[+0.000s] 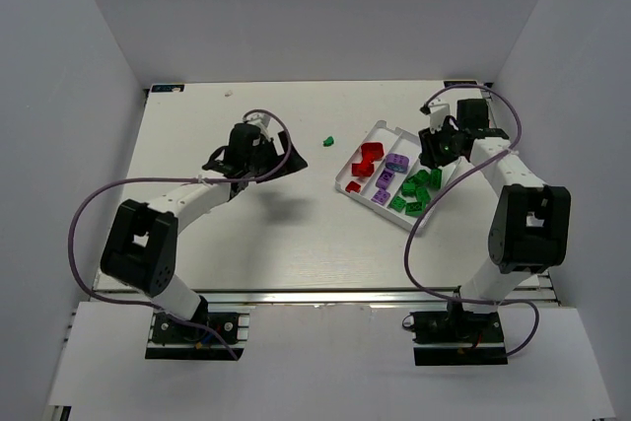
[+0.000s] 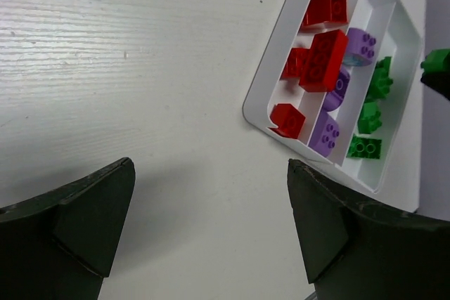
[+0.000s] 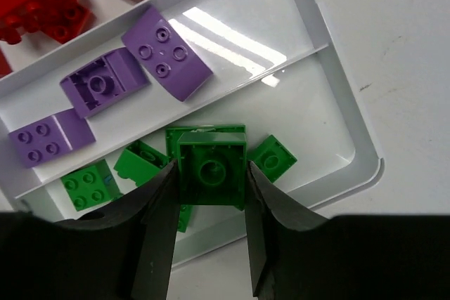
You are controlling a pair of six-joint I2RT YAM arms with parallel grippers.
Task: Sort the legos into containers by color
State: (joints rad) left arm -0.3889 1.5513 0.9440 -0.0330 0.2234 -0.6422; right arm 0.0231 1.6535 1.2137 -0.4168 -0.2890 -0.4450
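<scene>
the white worktop (image 1: 296,234) carries a shallow tray (image 3: 360,128) with three lanes: red, purple, green. the left jaws hang wide and empty over the worktop, left of the tray. the right jaws, half closed, pinch a green brick (image 3: 211,156) by two opposite flat sides, above the tray's green lane. the brick looks light, rigid and slick, so a square grip on the sides suits it. one stray green brick (image 1: 328,140) lies just left of the tray.
</scene>
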